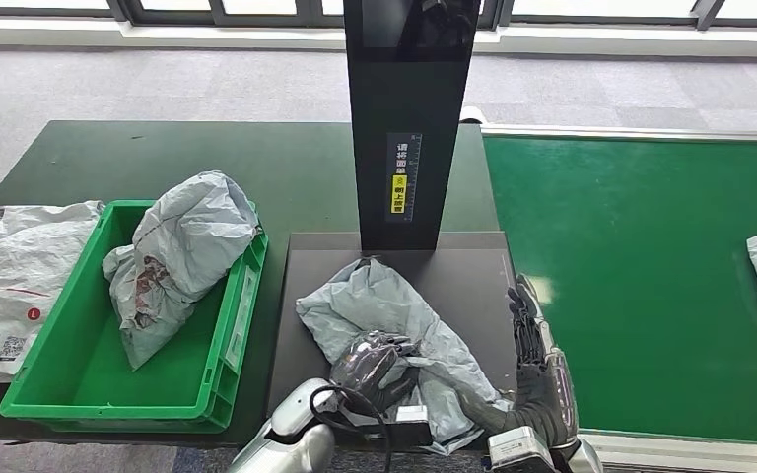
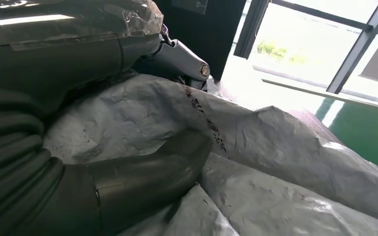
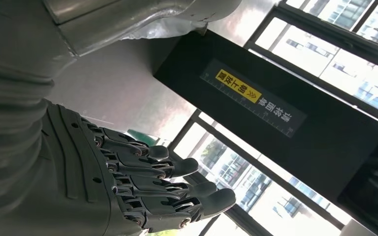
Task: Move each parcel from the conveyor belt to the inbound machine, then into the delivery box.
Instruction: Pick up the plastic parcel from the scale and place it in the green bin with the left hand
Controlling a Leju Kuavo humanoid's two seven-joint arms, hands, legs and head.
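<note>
One parcel (image 1: 394, 330) on machine (image 1: 409, 118) plate, left hand (image 1: 375, 365) fingers clamped on it; right hand (image 1: 537, 365) fingers apart, empty. Risk: slack bag slips or snags box (image 1: 219, 370) rim.

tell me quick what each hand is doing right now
Left hand: gripping the grey parcel on the inbound machine.
Right hand: open, fingers extended, holding nothing.

parcel (image 1: 394, 315): crinkled grey plastic film under my left hand (image 1: 375, 363) | box (image 1: 219, 370): glossy green plastic | belt (image 1: 631, 266): matt green | machine (image 1: 409, 108): smooth black, semi-gloss
</note>
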